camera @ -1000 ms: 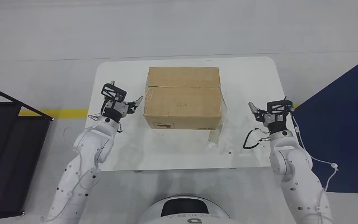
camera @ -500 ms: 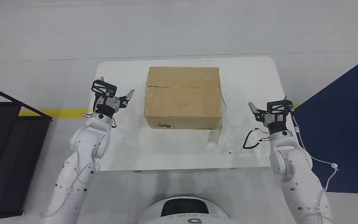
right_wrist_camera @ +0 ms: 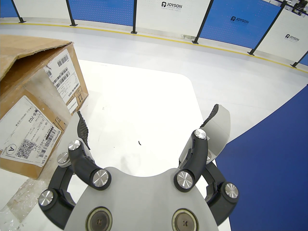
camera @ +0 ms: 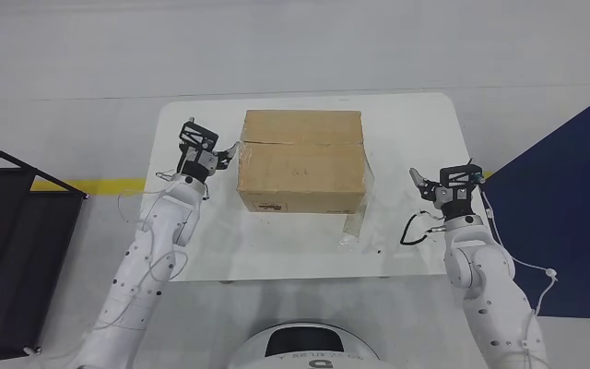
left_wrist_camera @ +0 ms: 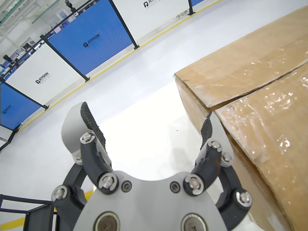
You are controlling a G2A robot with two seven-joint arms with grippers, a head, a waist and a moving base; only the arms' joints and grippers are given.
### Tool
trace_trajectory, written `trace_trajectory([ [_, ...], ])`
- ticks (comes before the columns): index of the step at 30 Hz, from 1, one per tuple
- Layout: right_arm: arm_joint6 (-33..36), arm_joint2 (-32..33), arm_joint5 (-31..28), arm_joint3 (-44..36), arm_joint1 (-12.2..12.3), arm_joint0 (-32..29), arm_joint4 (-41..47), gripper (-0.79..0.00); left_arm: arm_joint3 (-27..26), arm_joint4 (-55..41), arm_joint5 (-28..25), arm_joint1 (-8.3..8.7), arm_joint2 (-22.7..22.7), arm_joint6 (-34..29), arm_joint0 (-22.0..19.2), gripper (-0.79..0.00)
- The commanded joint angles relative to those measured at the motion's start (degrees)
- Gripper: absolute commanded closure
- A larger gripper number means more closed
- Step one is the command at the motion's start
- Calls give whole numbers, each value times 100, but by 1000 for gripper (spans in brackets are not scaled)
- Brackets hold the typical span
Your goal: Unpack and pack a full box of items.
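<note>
Box: closed cardboard box (camera: 301, 161) in the middle of the table (camera: 406, 138), its back close to the far edge. The top flaps meet in a seam running side to side, and the near flap is glossy with tape.
Left claw: left gripper (left_wrist_camera: 146, 111) spread wide and holding nothing, at the box's left side level with the seam. One fingertip (left_wrist_camera: 208, 123) is right at the box's top edge; contact can't be told.
Right claw: right gripper (right_wrist_camera: 148, 111) spread and holding nothing, by the table's right edge, well apart from the box.
Loose bit: clear tape scrap (camera: 355, 226) trails off the box's near right corner onto the table.
Room: narrow bare strip left of the box, wider bare surface to its right and along the near edge.
</note>
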Motion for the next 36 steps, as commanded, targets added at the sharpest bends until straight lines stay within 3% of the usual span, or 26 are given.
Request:
trace_trajectory([
  [1,0,0,0,0,0,0,0,-785,80,-29,-13,-7,-4,-15,-51,-785],
  [14,0,0,0,0,0,0,0,-785,-57,-331,-511,-8,-112,-90,2,-785],
  [24,0,0,0,0,0,0,0,-785,-581,-1879,-2312,125,-885,-637,324,-785],
  [31,0,0,0,0,0,0,0,-785,-1177,-1744,-3291,252,-1228,-614,946,-785],
  [36,0,0,0,0,0,0,0,-785,-1246,-1714,-3651,307,-1354,-516,1298,-785],
])
